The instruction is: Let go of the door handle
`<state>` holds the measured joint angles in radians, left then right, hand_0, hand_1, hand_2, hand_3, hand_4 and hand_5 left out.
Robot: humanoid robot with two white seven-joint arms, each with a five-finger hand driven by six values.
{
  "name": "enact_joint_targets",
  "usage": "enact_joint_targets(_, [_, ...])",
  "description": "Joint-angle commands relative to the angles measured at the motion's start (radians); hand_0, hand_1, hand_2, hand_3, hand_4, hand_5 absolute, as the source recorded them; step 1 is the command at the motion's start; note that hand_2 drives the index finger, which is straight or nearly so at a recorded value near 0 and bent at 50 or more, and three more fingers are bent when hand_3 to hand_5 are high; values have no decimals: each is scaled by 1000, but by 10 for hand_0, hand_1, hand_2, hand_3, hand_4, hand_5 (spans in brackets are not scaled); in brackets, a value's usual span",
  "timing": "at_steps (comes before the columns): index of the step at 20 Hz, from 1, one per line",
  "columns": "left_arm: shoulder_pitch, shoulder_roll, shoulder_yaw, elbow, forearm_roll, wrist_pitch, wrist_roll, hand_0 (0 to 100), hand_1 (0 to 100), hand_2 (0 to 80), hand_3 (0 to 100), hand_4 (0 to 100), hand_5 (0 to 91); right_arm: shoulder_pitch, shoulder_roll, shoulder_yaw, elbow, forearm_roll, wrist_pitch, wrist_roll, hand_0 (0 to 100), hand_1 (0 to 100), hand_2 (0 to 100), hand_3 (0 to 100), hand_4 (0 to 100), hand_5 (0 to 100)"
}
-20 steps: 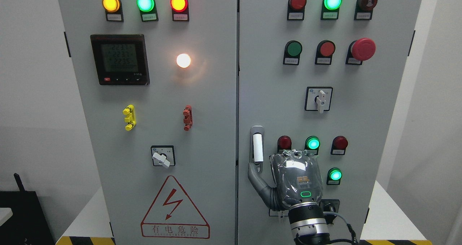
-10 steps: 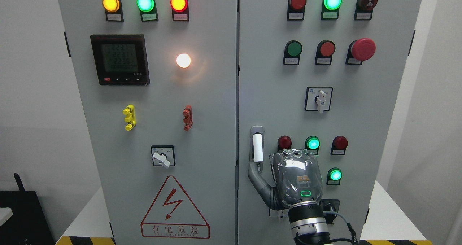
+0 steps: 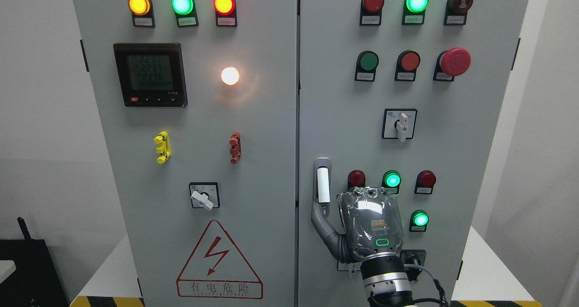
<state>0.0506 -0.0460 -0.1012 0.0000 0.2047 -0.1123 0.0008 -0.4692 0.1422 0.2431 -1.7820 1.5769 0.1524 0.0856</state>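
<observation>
The door handle [image 3: 323, 180], a slim white bar in a grey metal recess, sits low on the left edge of the right cabinet door [image 3: 475, 130]. The right robot hand [image 3: 362, 225], sheathed in glossy plastic, has its thumb touching the handle's foot; its other fingers are hidden, so I cannot tell its grip. Letting go looks barely begun: next, draw the thumb clear.

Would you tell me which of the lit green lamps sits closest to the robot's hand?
The green lamp in the middle of the three-lamp row, just above the right hand; the other lit greens sit farther off.
</observation>
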Motion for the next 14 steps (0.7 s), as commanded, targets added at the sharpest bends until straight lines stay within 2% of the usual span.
enact_joint_targets(1, [0, 0, 0, -31, -1, 0, 1, 120, 389, 0, 0, 0, 0, 0, 0, -1, 4, 0, 1, 0, 485, 0, 1000, 1000, 1000, 952])
enact_joint_targets(14, [0, 0, 0, -31, 1, 0, 1, 120, 389, 0, 0, 0, 0, -2, 0, -2, 4, -2, 19, 0, 510, 0, 1000, 1000, 1000, 952])
